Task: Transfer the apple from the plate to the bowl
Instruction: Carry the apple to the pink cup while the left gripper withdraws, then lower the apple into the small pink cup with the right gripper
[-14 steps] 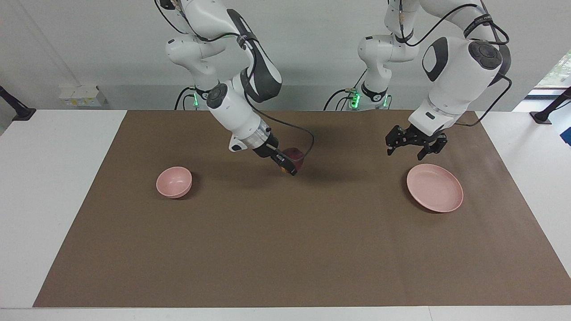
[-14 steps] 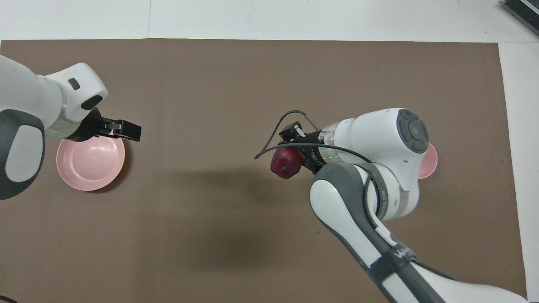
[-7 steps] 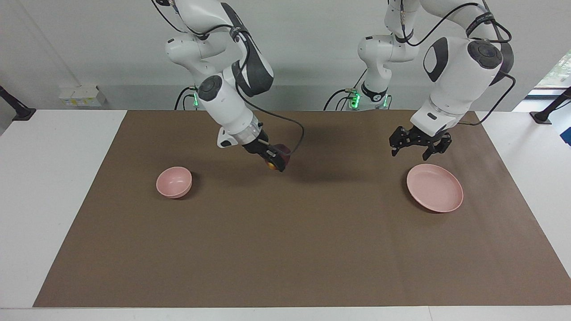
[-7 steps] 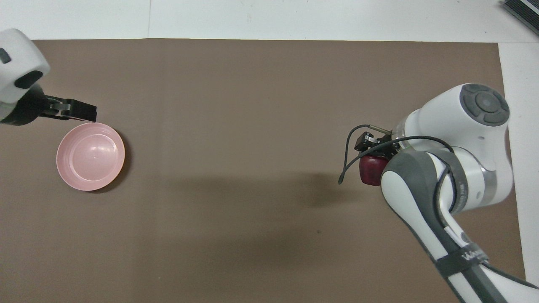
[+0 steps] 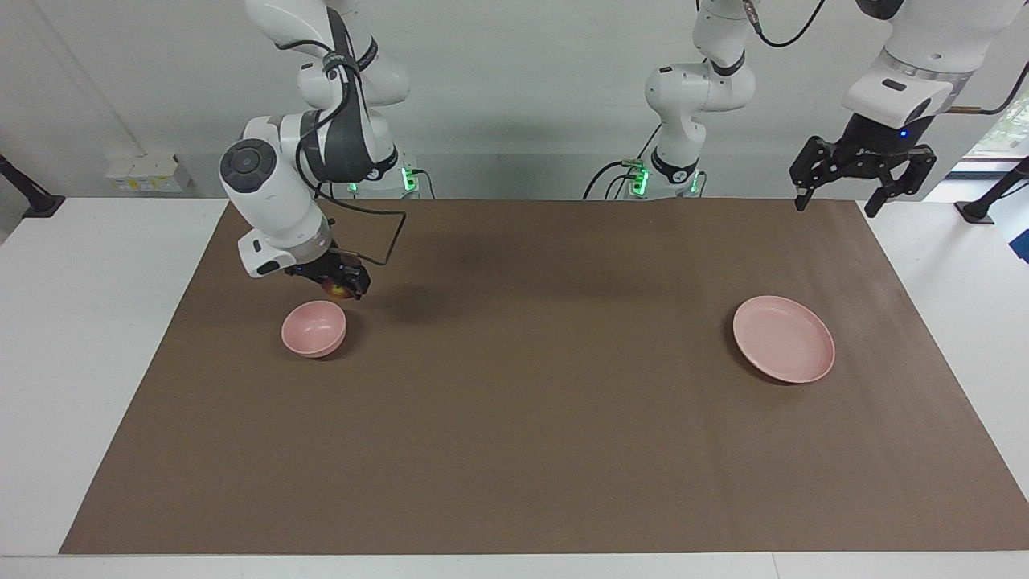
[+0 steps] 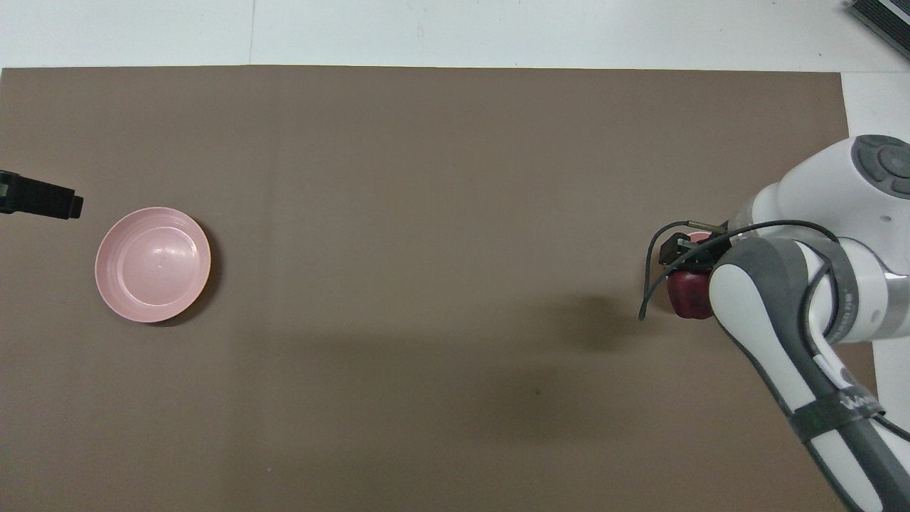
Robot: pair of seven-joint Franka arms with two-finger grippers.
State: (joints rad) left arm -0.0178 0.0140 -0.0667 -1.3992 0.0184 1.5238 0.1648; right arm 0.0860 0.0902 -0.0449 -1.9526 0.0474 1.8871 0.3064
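Facing view first: the table [image 5: 514, 482] carries a brown mat [image 5: 514, 402], and on it the plate [image 5: 783, 349] lies bare toward the left arm's end, at about three o'clock of the mat's middle. The bowl [image 5: 313, 327] stands toward the right arm's end, at about nine o'clock. The left gripper [image 5: 862, 169] waits raised over the mat's corner, at about one o'clock of the plate, its fingers apart and holding nothing. The right gripper [image 5: 336, 282] hangs just above the bowl's rim at about one o'clock of it, its fingers clamped on the apple [image 5: 332, 285], which is in the air and not yet in the bowl.

The risk, as I judge it: the apple sits over the rim, not the bowl's middle, so a release here could strike the edge, tip the small bowl or roll off onto the mat.

Overhead, the apple [image 6: 688, 293] shows its dark red side plainly, while the bowl is nearly hidden under the arm; only the facing view shows the gap between apple and bowl.
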